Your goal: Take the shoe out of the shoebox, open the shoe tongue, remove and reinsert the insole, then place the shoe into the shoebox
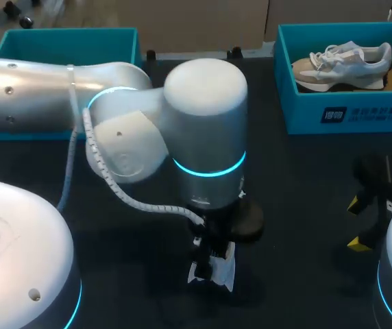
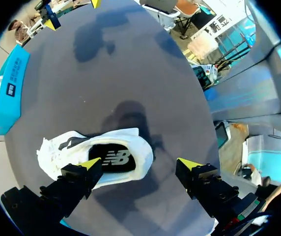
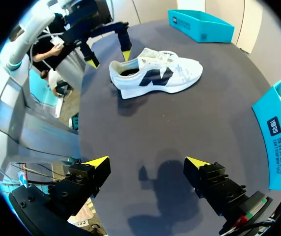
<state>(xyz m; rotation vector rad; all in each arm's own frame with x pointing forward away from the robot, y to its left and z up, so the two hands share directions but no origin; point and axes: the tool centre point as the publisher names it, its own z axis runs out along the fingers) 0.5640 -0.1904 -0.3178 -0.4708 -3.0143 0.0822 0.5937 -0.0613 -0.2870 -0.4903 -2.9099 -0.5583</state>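
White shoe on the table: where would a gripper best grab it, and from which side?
Probably the heel collar, from above: the white shoe stands upright on its sole, opening up, with the open left gripper over that end.

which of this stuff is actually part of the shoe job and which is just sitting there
Job in hand:
shoe on the table
left box, probably its shoebox
left gripper, open over the shoe
right gripper, open, off to the side

Lying about:
right box
second shoe inside it
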